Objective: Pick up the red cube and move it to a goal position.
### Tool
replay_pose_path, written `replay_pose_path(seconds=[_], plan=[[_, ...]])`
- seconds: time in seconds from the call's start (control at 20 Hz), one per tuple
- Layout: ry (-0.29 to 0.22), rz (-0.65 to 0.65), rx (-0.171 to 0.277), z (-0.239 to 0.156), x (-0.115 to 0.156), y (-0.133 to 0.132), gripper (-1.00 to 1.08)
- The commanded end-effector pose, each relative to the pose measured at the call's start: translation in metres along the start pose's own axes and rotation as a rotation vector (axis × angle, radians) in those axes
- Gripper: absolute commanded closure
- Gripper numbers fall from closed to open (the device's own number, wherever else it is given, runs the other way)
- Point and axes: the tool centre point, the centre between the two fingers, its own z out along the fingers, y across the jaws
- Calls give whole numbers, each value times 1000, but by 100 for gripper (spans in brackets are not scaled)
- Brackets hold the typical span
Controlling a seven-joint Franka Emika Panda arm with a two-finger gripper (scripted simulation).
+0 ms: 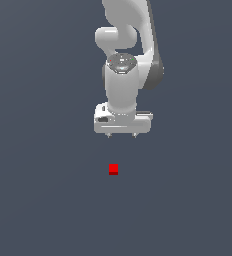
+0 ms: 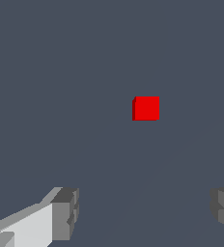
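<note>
The red cube lies alone on the dark grey floor, small and bright red with a darker side face. It also shows in the wrist view. My white gripper hangs above the floor, up and slightly to the exterior view's right of the cube, apart from it. Its fingers stand wide apart and hold nothing. The cube lies ahead of the gap between them, not inside it.
The white arm rises behind the gripper to the top of the exterior view. The dark grey floor spreads on all sides with nothing else on it.
</note>
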Motion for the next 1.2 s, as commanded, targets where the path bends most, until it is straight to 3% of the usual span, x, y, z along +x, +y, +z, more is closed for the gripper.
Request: replay_pose_path(seconds=[0.0,0.5,1.15], plan=[[0,0,0,0,0,0,-92],[-3,1,-6,24,10,5,-92],[-13,5,-27,112,48,27,-92]])
